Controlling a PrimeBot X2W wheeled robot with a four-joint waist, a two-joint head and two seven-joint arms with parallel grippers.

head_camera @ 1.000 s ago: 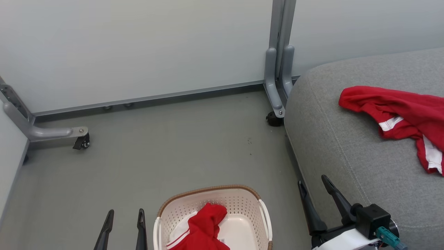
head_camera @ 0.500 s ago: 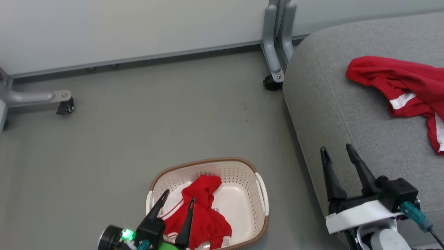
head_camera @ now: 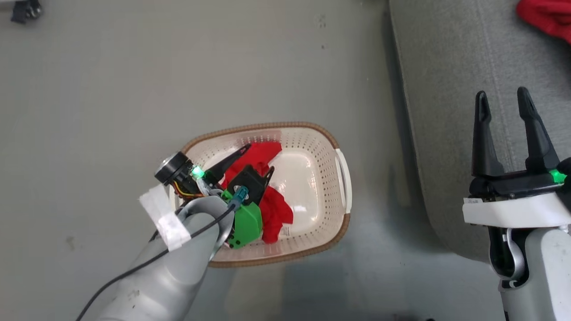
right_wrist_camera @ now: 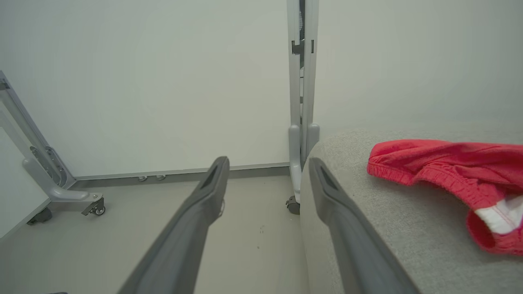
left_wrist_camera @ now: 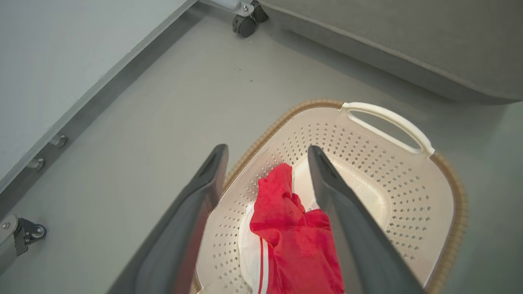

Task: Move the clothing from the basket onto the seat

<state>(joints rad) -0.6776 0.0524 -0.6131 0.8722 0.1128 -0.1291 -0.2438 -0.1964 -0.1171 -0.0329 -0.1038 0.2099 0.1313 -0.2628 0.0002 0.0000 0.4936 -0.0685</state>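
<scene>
My left fingers (left_wrist_camera: pixel 192 212) stand wide over the garment (left_wrist_camera: pixel 294 232) in the basket (left_wrist_camera: pixel 408 183), right fingers (head_camera: pixel 484 133) wide and empty by the seat (head_camera: pixel 446 67); I judge a shallow pinch could drop it, a deep one snag the basket.

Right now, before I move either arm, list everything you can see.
floor: one, grey, throughout
wall: one, pale, behind the floor
seat: one, light grey, on the robot's right
basket: one, cream with brown rim, on the floor beside the seat
basket garment: one, red with white stripes, crumpled inside the basket
seat garment: one, red with white trim, lying on the seat
frame legs: two, grey with black castors, along the wall
left end effector: one, dark fingers, open, above the basket garment
right end effector: one, dark fingers, open, above the seat's edge
</scene>
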